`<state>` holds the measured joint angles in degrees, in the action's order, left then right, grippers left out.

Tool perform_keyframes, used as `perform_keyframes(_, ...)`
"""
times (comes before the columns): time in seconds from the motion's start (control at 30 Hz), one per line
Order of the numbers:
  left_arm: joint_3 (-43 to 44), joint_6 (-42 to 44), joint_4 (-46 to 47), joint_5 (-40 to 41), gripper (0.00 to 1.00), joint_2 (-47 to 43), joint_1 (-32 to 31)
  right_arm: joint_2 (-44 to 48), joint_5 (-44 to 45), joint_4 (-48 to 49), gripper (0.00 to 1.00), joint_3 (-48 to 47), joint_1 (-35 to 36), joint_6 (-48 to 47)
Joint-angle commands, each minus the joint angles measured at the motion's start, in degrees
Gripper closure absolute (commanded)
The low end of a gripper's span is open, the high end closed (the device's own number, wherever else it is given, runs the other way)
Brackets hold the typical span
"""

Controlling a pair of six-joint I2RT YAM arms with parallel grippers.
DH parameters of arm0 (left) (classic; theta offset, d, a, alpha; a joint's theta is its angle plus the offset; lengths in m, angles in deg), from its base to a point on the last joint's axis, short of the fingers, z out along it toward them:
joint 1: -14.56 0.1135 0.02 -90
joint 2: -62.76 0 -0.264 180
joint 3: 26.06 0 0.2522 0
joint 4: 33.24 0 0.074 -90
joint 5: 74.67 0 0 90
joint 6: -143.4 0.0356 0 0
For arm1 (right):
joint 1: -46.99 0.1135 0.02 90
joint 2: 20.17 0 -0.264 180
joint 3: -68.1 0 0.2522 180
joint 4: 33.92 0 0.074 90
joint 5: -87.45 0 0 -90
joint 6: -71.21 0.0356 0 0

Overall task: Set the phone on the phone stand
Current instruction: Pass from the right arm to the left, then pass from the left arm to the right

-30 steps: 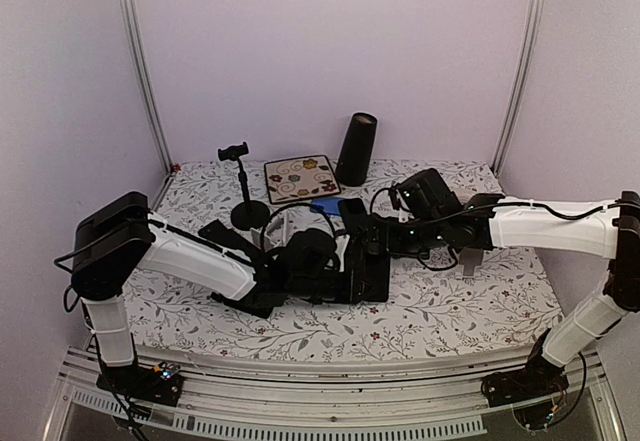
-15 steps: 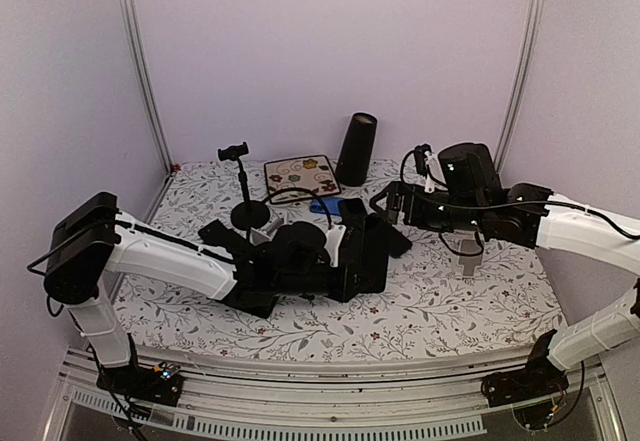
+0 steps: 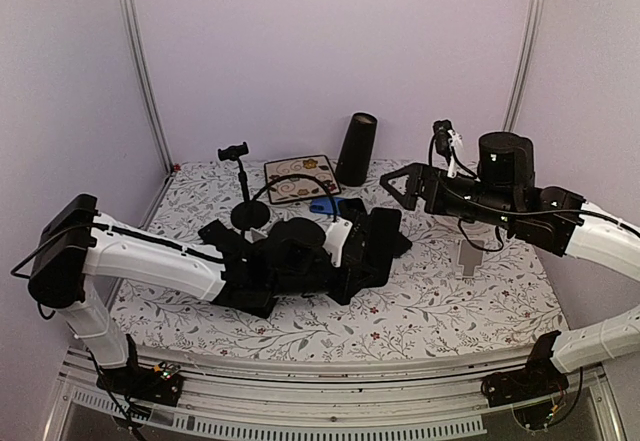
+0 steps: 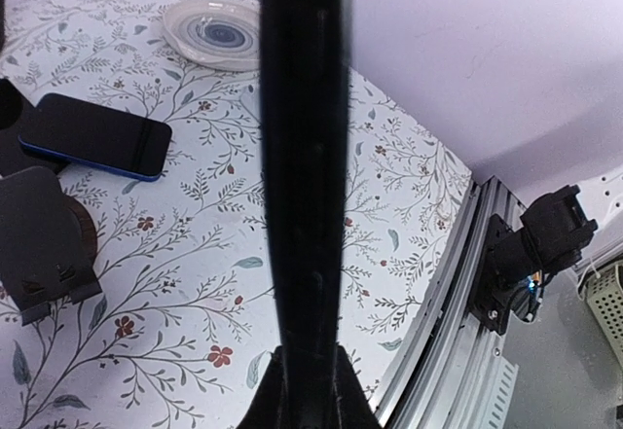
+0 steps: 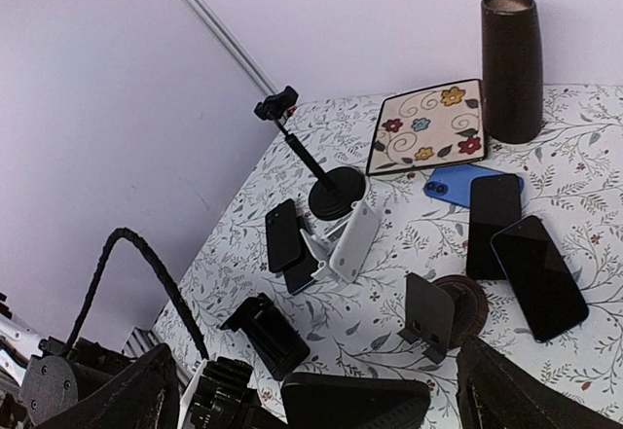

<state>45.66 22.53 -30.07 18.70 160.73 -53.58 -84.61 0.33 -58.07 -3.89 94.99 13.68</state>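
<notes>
1. The floral-patterned counter (image 3: 440, 301) is carrying everything.
2. The right fingers (image 5: 526, 395) are hanging spread apart, empty.
3. The left fingers (image 4: 350, 414) are clamping the slim black phone (image 4: 302, 157) edge-on, its long axis standing up across them.
4. The dark round-based phone stand (image 4: 44, 244) is sitting on the counter near it, nearer the left arm.

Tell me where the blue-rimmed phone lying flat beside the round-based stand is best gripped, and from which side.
Probably across the two long edges of the blue-rimmed phone, near its middle, coming straight down. It lies flat, screen up, so only its thin sides offer a hold, and its far end sits close to the black phone.
</notes>
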Motion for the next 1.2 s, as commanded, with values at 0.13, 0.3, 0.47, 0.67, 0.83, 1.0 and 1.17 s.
perform_keyframes(0.13,3.58,4.65,0.37,2.74,1.00,-1.89,-2.02,-2.72,-8.79,0.03,0.01,-0.10,0.31,-0.05)
perform_keyframes(0.3,3.92,5.08,-0.14,3.55,1.00,-1.72,-2.26,-4.28,-10.06,-1.08,0.01,-0.56,0.28,0.29)
perform_keyframes(0.47,4.51,5.56,-0.44,3.95,1.00,-1.47,-2.34,-5.21,-9.50,-2.06,0.01,-0.81,0.29,1.08)
perform_keyframes(0.67,4.81,5.54,-0.83,5.41,1.00,-1.54,-2.35,-6.06,-6.89,-4.16,0.01,-0.35,0.28,3.55)
perform_keyframes(0.83,6.10,5.31,-1.19,5.89,1.00,-0.75,-2.33,-7.23,-4.76,-4.95,0.00,0.63,0.33,5.30)
perform_keyframes(1.0,6.34,4.86,-1.33,6.69,1.00,-0.64,-2.42,-6.17,-1.84,-4.99,0.03,1.76,0.27,6.90)
perform_keyframes(1.17,7.37,4.56,-2.32,6.64,1.00,0.17,-2.34,-6.71,-3.64,-4.73,0.08,1.50,0.30,6.52)
